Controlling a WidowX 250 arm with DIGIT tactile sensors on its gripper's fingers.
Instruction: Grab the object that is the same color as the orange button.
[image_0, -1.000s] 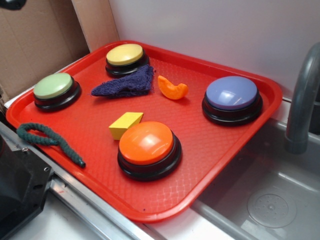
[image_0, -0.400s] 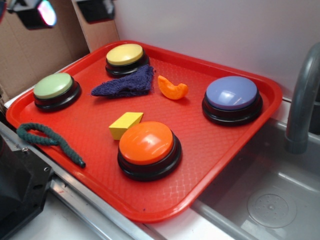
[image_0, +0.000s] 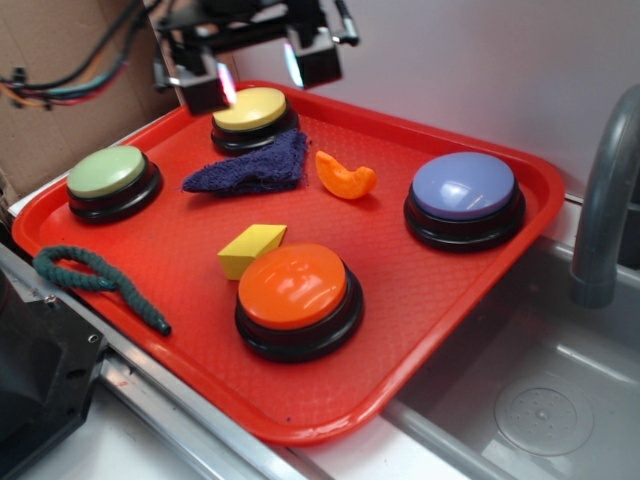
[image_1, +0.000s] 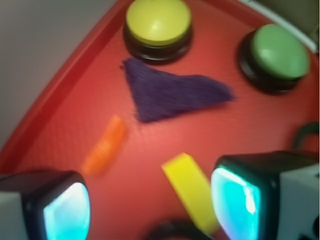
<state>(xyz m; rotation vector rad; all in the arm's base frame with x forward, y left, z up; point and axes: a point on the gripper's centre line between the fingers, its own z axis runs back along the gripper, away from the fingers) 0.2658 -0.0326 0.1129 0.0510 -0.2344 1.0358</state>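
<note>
The small orange crescent piece (image_0: 345, 176) lies on the red tray (image_0: 450, 290) between the purple cloth and the lavender button. It also shows blurred in the wrist view (image_1: 104, 146). The big orange dome button (image_0: 296, 294) sits near the tray's front; only its dark rim shows in the wrist view (image_1: 175, 230). My gripper (image_0: 255, 72) hangs open and empty high above the yellow button at the tray's back left, well apart from the crescent. In the wrist view my gripper (image_1: 150, 210) has its jaws wide apart with nothing between them.
A yellow button (image_0: 250, 112), green button (image_0: 108, 176) and lavender button (image_0: 464, 192) stand on the tray. A purple cloth (image_0: 252, 168), a yellow block (image_0: 250, 248) and a green rope (image_0: 95, 278) lie there too. A grey faucet (image_0: 605, 200) and sink are at right.
My gripper has come in from the upper left and moved right and down, now above the yellow button. Nothing on the tray has moved.
</note>
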